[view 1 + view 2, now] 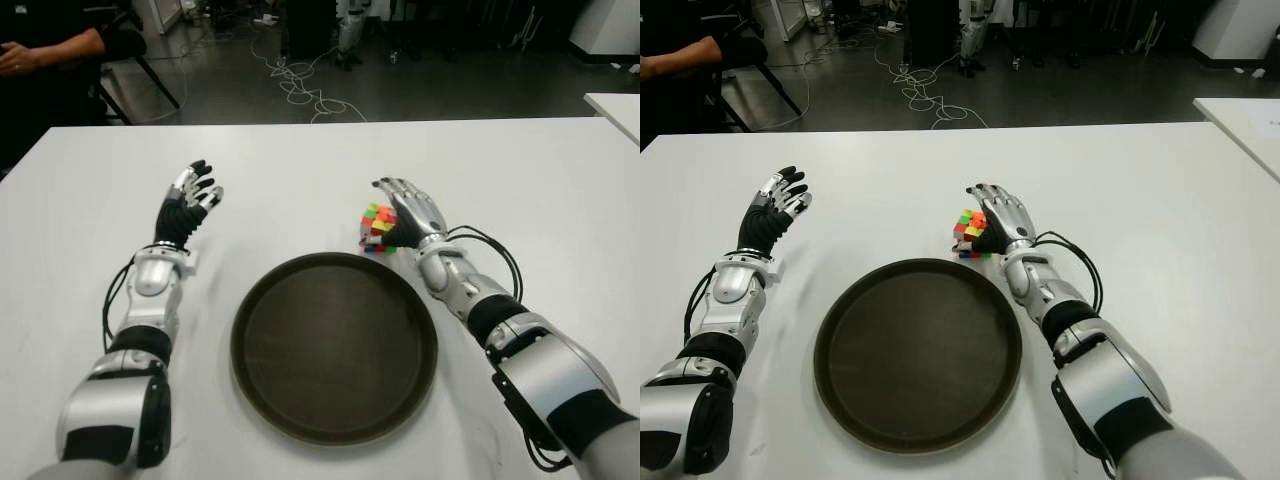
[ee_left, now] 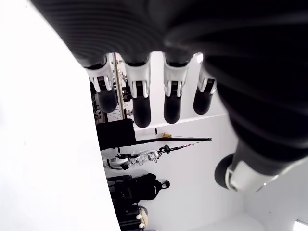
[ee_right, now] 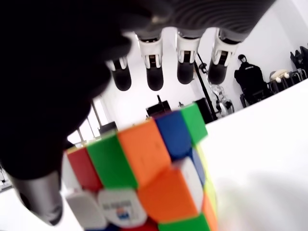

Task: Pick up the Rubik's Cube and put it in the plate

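white table (image 1: 300,160), dark floor (image 1: 420,85) strewn with cables (image 1: 300,85) behind.

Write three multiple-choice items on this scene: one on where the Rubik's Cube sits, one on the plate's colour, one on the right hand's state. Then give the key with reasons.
1. Where is the multicoloured Rubik's Cube?
A. In the plate
B. On the white table, just beyond the plate's far right rim
C. In the left hand

2. What colour is the round plate?
A. Dark brown
B. White
C. Bright red

3. What is the right hand doing?
A. Clamped around the cube, lifting it
B. Open beside the cube, fingers extended
C. Lying in the plate

Key: 1 B, the cube stands on the white table outside the rim. 2 A, the plate is dark brown and holds nothing. 3 B, the right wrist view shows straight fingers past the cube, not closed. The left hand shows open, left of the plate.
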`<action>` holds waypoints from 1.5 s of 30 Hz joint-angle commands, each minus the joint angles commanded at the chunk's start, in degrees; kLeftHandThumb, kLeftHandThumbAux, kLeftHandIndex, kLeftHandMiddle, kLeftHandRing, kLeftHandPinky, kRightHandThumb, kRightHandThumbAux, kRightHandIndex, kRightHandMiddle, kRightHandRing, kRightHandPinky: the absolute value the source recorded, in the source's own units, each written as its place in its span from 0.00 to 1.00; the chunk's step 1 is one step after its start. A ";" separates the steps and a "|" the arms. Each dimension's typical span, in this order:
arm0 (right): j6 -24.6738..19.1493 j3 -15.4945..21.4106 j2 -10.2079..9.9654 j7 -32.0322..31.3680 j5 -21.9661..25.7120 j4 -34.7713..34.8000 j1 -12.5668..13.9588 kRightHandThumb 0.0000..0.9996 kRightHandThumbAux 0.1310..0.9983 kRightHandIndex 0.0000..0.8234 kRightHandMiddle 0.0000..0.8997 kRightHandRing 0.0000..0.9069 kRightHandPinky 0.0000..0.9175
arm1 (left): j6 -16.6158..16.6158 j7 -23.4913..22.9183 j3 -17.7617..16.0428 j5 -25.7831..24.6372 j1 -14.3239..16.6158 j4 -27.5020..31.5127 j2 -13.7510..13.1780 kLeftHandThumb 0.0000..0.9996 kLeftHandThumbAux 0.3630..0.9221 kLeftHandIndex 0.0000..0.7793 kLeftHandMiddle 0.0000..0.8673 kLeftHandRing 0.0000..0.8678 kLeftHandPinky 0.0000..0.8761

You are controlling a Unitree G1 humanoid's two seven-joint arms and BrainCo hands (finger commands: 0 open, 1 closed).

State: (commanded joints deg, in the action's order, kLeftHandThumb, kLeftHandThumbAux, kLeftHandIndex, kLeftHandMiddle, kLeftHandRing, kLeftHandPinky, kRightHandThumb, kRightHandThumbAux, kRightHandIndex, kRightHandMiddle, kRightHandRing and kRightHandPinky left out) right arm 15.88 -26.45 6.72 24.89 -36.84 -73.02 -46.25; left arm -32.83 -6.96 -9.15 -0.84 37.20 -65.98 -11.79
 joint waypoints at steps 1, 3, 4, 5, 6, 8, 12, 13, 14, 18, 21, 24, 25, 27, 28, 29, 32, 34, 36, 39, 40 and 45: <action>-0.03 0.05 -0.01 -0.17 0.05 -0.10 -0.04 0.00 0.67 0.00 0.00 0.05 0.17 | 0.02 -0.06 -0.05 -0.07 0.01 -0.01 0.02 0.00 0.46 0.11 0.16 0.12 0.08; -0.16 0.10 -0.03 -0.47 0.10 -0.22 -0.11 0.00 0.67 0.00 0.00 0.06 0.17 | 0.05 -0.22 -0.20 -0.29 0.01 -0.04 0.08 0.00 0.46 0.11 0.16 0.12 0.07; -0.28 0.13 -0.05 -0.67 0.13 -0.28 -0.15 0.00 0.67 0.01 0.00 0.06 0.17 | 0.06 -0.38 -0.36 -0.52 0.02 -0.04 0.16 0.00 0.46 0.12 0.17 0.12 0.07; -0.36 0.15 -0.07 -0.82 0.15 -0.32 -0.18 0.00 0.68 0.02 0.00 0.06 0.16 | 0.08 -0.49 -0.47 -0.68 0.02 -0.04 0.22 0.00 0.47 0.12 0.17 0.13 0.08; -0.42 0.18 -0.07 -1.06 0.19 -0.42 -0.21 0.00 0.69 0.02 0.00 0.06 0.16 | 0.07 -0.51 -0.57 -0.82 0.02 -0.03 0.28 0.00 0.48 0.12 0.17 0.13 0.08; -0.47 0.22 -0.07 -1.30 0.23 -0.51 -0.22 0.00 0.70 0.05 0.03 0.09 0.18 | 0.07 -0.48 -0.65 -0.91 0.01 -0.02 0.33 0.00 0.50 0.12 0.17 0.14 0.09; -0.41 0.25 0.00 -1.64 0.24 -0.53 -0.24 0.00 0.71 0.08 0.06 0.13 0.21 | -0.08 -0.35 -0.49 -0.67 -0.09 0.11 0.24 0.00 0.51 0.12 0.17 0.13 0.09; -0.39 0.25 0.03 -1.70 0.23 -0.53 -0.24 0.00 0.71 0.08 0.07 0.13 0.22 | -0.11 -0.36 -0.46 -0.64 -0.13 0.18 0.22 0.00 0.51 0.12 0.17 0.13 0.09; -0.20 0.34 0.13 -1.58 0.29 -0.40 -0.26 0.00 0.71 0.09 0.08 0.15 0.23 | -0.25 -0.34 -0.38 -0.54 -0.17 0.25 0.19 0.00 0.51 0.12 0.17 0.13 0.09; 0.70 0.60 0.26 -0.76 0.46 -0.10 -0.14 0.00 0.72 0.16 0.19 0.24 0.30 | -0.49 -0.27 -0.19 -0.30 -0.22 0.35 0.12 0.00 0.53 0.13 0.17 0.14 0.10; 1.35 0.70 0.33 -0.33 0.51 -0.05 0.00 0.00 0.74 0.21 0.24 0.29 0.33 | -0.60 -0.42 -0.05 -0.19 -0.30 0.51 0.04 0.00 0.51 0.14 0.17 0.14 0.10; 1.74 0.70 0.37 -0.12 0.46 -0.10 0.04 0.00 0.76 0.25 0.29 0.33 0.36 | -0.70 -0.61 0.08 -0.12 -0.33 0.62 -0.05 0.00 0.50 0.15 0.17 0.14 0.10; 1.83 0.69 0.39 -0.08 0.44 -0.13 0.03 0.00 0.76 0.27 0.30 0.34 0.37 | -0.74 -0.68 0.12 -0.10 -0.34 0.65 -0.07 0.00 0.50 0.15 0.17 0.14 0.11; 1.97 0.68 0.39 -0.10 0.42 -0.10 0.04 0.00 0.78 0.31 0.34 0.38 0.40 | -0.81 -0.83 0.15 -0.13 -0.43 0.84 -0.13 0.00 0.49 0.15 0.17 0.14 0.11; 2.10 0.67 0.43 -0.38 0.46 -0.10 0.03 0.00 0.78 0.32 0.35 0.38 0.41 | -0.80 -0.91 0.12 -0.22 -0.47 0.94 -0.11 0.00 0.49 0.15 0.17 0.14 0.11; 2.20 0.67 0.45 -0.59 0.48 -0.10 0.02 0.00 0.80 0.36 0.38 0.41 0.43 | -0.78 -0.97 0.10 -0.28 -0.50 1.01 -0.09 0.00 0.49 0.14 0.17 0.14 0.11; 2.43 0.53 0.53 -1.11 0.52 -0.06 0.01 0.00 0.82 0.42 0.41 0.44 0.46 | -0.68 -1.16 -0.02 -0.56 -0.65 1.29 -0.01 0.00 0.49 0.14 0.17 0.14 0.10; 2.59 0.39 0.59 -1.65 0.53 -0.01 -0.01 0.00 0.87 0.48 0.46 0.48 0.51 | -0.52 -1.36 -0.19 -0.86 -0.73 1.51 0.11 0.00 0.49 0.14 0.17 0.14 0.10; 2.70 0.32 0.62 -1.97 0.56 0.05 0.00 0.00 0.89 0.50 0.47 0.49 0.52 | -0.46 -1.50 -0.26 -1.04 -0.81 1.65 0.16 0.00 0.48 0.14 0.18 0.14 0.10; 2.73 0.16 0.66 -2.43 0.53 0.10 -0.04 0.02 0.91 0.51 0.51 0.52 0.55 | -0.45 -1.60 -0.27 -1.13 -0.88 1.82 0.19 0.00 0.47 0.14 0.18 0.15 0.10; 2.68 0.04 0.68 -2.67 0.44 0.14 -0.08 0.03 0.91 0.51 0.51 0.53 0.55 | -0.44 -1.62 -0.27 -1.13 -0.90 1.87 0.19 0.00 0.47 0.14 0.18 0.15 0.10; 2.40 -0.67 0.86 -3.54 -0.13 0.27 -0.29 0.59 0.73 0.51 0.56 0.57 0.58 | -0.19 -1.31 -0.13 -0.85 -0.98 2.11 0.18 0.00 0.49 0.15 0.18 0.14 0.10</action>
State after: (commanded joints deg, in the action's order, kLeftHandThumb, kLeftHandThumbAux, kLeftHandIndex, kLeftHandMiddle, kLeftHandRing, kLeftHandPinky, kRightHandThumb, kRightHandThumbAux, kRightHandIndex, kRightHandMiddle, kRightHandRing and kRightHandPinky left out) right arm 18.28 -27.13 7.58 21.35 -36.97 -72.75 -46.54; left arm -33.02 -8.26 -9.28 -1.69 36.22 -63.87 -11.62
